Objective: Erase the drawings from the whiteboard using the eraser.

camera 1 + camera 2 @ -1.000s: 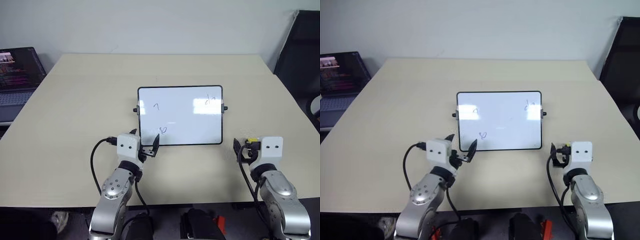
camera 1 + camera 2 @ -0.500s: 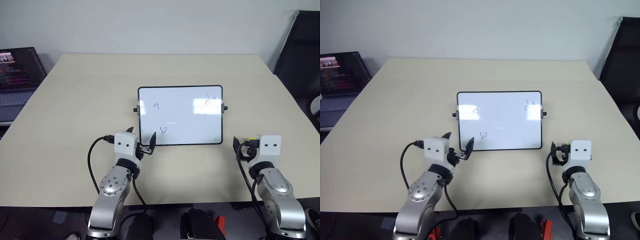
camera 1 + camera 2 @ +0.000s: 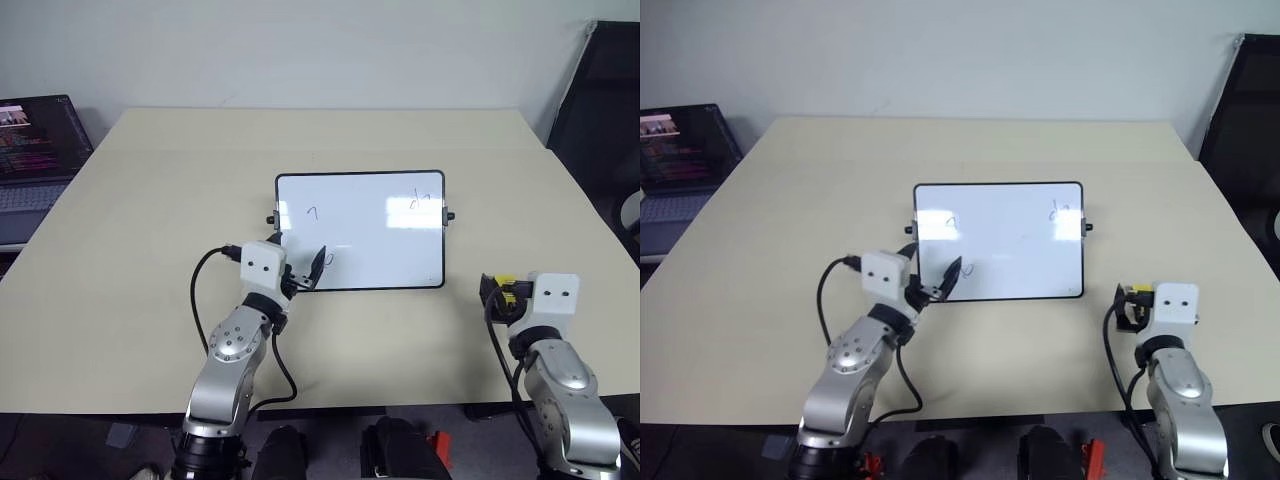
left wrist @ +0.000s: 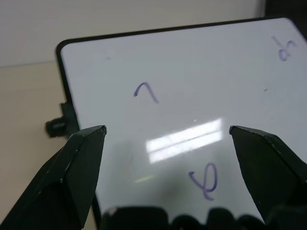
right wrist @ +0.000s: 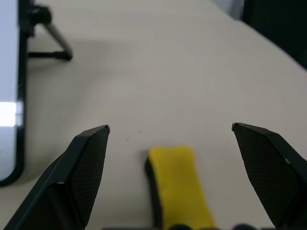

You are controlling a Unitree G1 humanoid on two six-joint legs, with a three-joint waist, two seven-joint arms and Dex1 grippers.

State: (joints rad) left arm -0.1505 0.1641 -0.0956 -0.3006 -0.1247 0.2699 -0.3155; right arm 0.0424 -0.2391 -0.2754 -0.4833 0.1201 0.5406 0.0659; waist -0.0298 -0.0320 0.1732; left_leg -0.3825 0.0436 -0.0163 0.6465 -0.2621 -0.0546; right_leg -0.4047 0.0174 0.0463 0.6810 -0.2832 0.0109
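On the beige tabletop (image 3: 150, 220), the whiteboard (image 3: 360, 230) is standing propped up near the centre, with a small black knob projecting at each short side. Three drawings are showing on its white face: a hook-shaped mark (image 4: 145, 92) toward the left short side, a looped scribble (image 4: 206, 180) near the lower edge, and a third mark (image 4: 286, 48) at the upper right corner.

The left tool (image 3: 303, 277) is hovering in front of the lower left corner of the whiteboard. Its two black fingers (image 4: 79, 165) are standing wide apart and are gripping nothing. In the left wrist view the looped scribble is sitting between the two fingertips.

The right tool (image 3: 1127, 305) is positioned to the right of the whiteboard and well apart from it. Its fingers (image 5: 81, 165) are standing wide open. The eraser (image 5: 178, 184), a yellow block with a dark lower edge, is lying on the tabletop between the spread fingers; whether either finger is touching it cannot be determined.

A laptop (image 3: 35, 150) with a lit screen is standing beyond the left edge of the tabletop.
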